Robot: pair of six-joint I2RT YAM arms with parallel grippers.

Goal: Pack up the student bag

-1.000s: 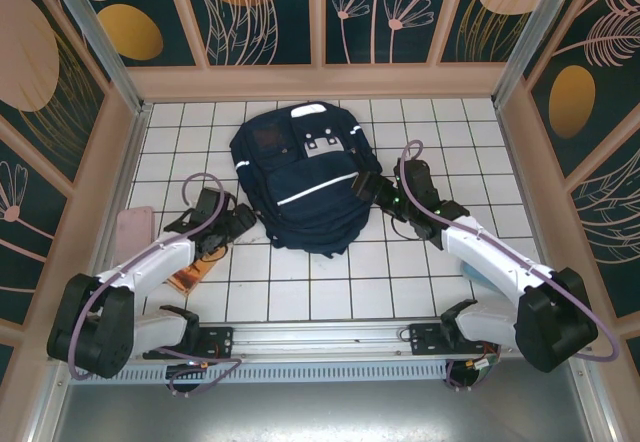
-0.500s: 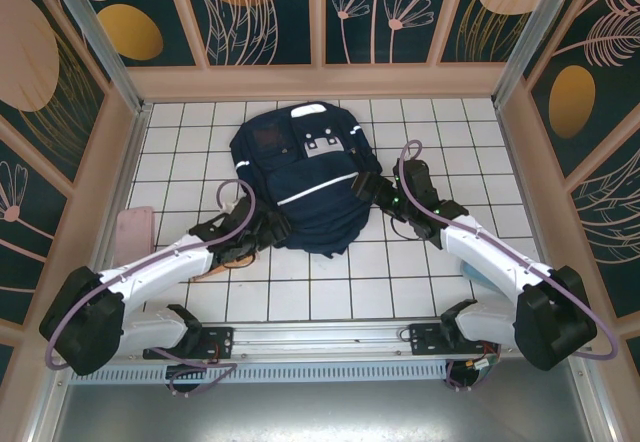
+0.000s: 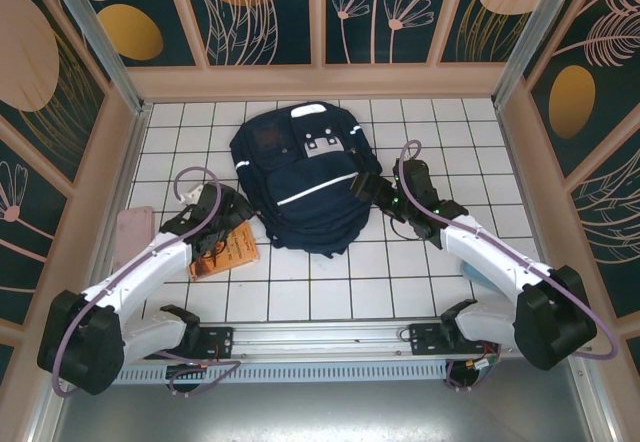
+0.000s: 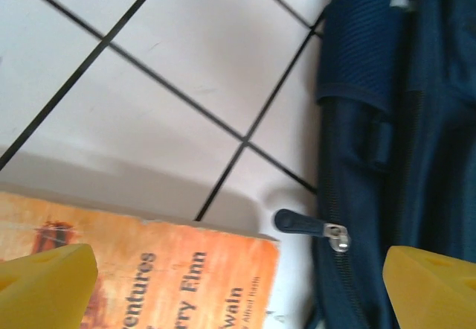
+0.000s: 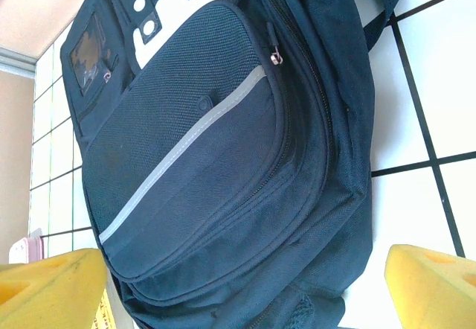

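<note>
The student bag lies flat on the white tiles, navy blue with a thin pale stripe and white patches near its top. My left gripper hovers open at the bag's left edge. In the left wrist view the left gripper has an orange paperback book under its left fingertip and the bag's zipper pull between the tips, touching neither. My right gripper stands open at the bag's right side. The right wrist view has the right gripper wide apart above the bag, nothing held.
The orange book lies on the tiles just left of the bag's near corner. A pink flat item rests by the left wall and a light blue item sits under the right arm. Wooden walls enclose the tiled floor.
The left arm swung right to the bag's near edge, then drew back up and left. The orange book now lies further right, uncovered. The right arm has not moved.
</note>
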